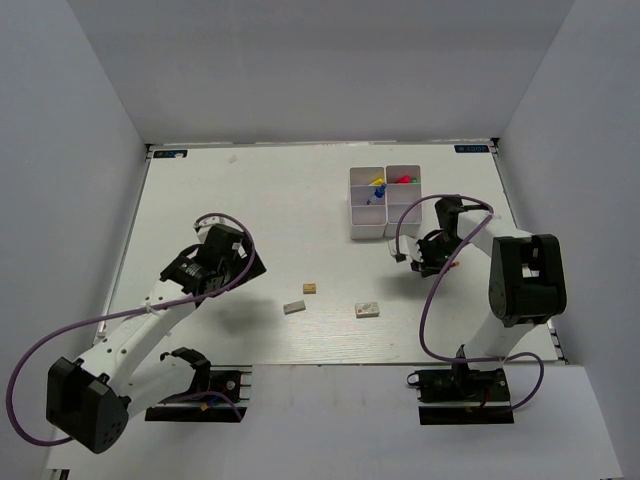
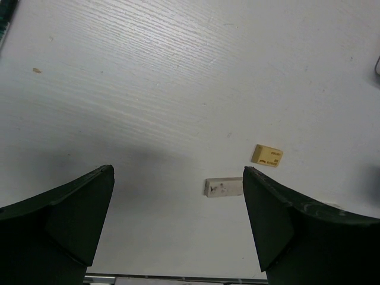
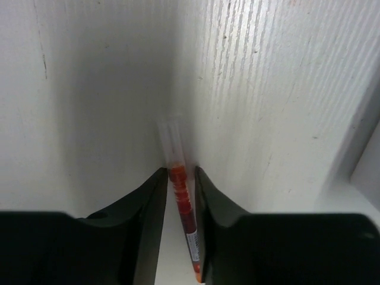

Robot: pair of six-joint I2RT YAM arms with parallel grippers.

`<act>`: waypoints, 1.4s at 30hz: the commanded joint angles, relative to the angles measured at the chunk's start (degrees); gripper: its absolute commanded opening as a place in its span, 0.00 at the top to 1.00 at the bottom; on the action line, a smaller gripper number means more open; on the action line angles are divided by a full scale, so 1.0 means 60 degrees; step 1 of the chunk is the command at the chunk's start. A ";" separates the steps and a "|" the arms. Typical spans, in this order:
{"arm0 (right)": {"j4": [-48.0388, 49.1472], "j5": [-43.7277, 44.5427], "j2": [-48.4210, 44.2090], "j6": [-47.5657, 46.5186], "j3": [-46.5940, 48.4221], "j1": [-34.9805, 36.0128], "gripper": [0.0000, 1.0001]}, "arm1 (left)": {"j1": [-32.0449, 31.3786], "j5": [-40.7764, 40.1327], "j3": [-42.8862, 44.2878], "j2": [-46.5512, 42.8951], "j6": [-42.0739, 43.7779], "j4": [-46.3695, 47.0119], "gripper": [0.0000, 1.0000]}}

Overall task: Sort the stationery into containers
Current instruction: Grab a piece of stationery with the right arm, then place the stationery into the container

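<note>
The thin red pen (image 3: 185,208) lies on the table, slanting between the fingers of my right gripper (image 3: 180,173). The jaws stand narrow around it, with a sliver of table showing beside the pen at the tips. This gripper (image 1: 428,262) is just in front of the white compartment tray (image 1: 385,207), which holds yellow, blue, red and green items. My left gripper (image 2: 178,172) hangs wide open and empty over the table's left middle (image 1: 240,262). A grey eraser (image 2: 224,186) and a tan eraser (image 2: 267,155) lie just ahead of its right finger.
The tan eraser (image 1: 311,288), grey eraser (image 1: 294,307) and a white eraser (image 1: 367,309) lie in a loose row near the table's front middle. The tray's wall (image 3: 362,166) rises close ahead and to the left of my right gripper. Grey walls enclose the table.
</note>
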 commanded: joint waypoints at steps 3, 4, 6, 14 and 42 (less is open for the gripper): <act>-0.1178 0.0548 0.0645 -0.0122 0.0134 -0.0018 0.76 | 0.0058 -0.0085 0.0359 0.0473 0.0106 -0.0039 0.01; -0.1296 0.0504 0.0688 0.0009 0.0221 -0.0019 0.79 | 0.0058 0.0003 0.0359 0.0575 0.0207 -0.0039 0.01; -0.1458 0.0242 0.0733 0.0127 0.0280 -0.0048 0.83 | 0.0058 0.0004 0.0359 0.0780 0.0208 0.0048 0.01; -0.3389 -0.2013 0.0440 0.0844 0.1992 -0.0063 0.98 | 0.0058 -0.0844 0.0682 0.0781 0.0763 -0.0157 0.03; 0.1953 -0.8402 0.2637 0.7449 0.7561 -0.0253 1.00 | 0.0058 -0.1065 0.0769 0.0928 0.1307 -0.0157 0.04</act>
